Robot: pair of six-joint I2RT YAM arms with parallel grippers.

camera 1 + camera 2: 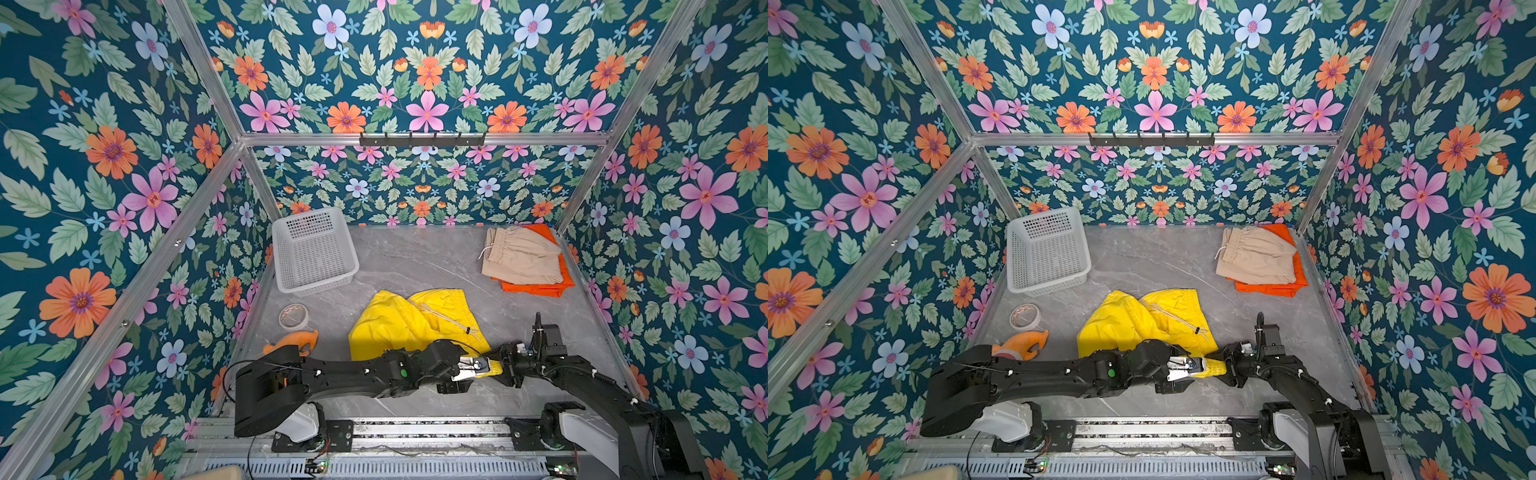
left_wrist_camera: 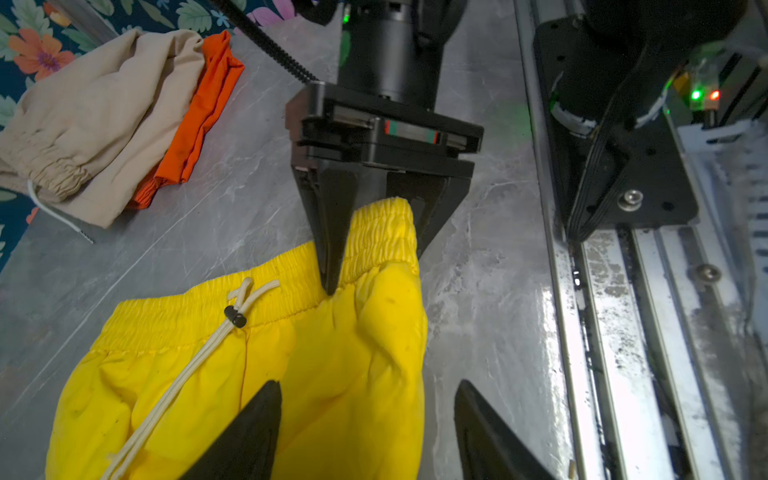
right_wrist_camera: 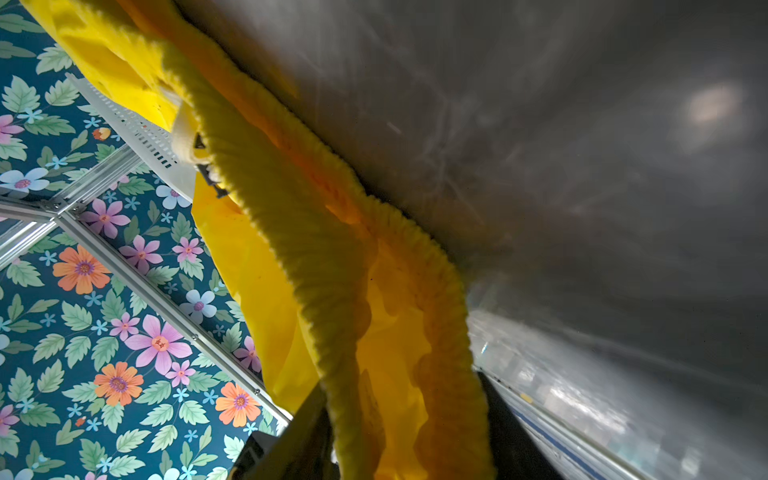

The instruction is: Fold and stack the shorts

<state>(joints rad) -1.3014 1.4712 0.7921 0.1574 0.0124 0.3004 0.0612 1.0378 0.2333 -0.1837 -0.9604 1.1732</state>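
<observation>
The yellow shorts (image 1: 407,324) lie crumpled in the middle of the table, drawstring up. Their near waistband corner (image 2: 382,232) is raised between the fingers of my right gripper (image 2: 374,266), which is closing on it; in the right wrist view the ribbed waistband (image 3: 332,270) fills the gap. My left gripper (image 2: 365,399) reaches across from the left and stands open just short of that corner, one finger over yellow cloth, the other over bare table. In both top views the two grippers (image 1: 478,368) (image 1: 1223,363) meet tip to tip. The beige shorts (image 1: 519,257) lie folded on the folded orange shorts (image 1: 540,289) at the back right.
A white perforated basket (image 1: 311,253) stands tilted at the back left. A roll of tape (image 1: 294,316) and an orange plush fish (image 1: 295,340) lie at the left near my left arm. The metal rail (image 1: 415,428) runs along the front edge. Floral walls close in three sides.
</observation>
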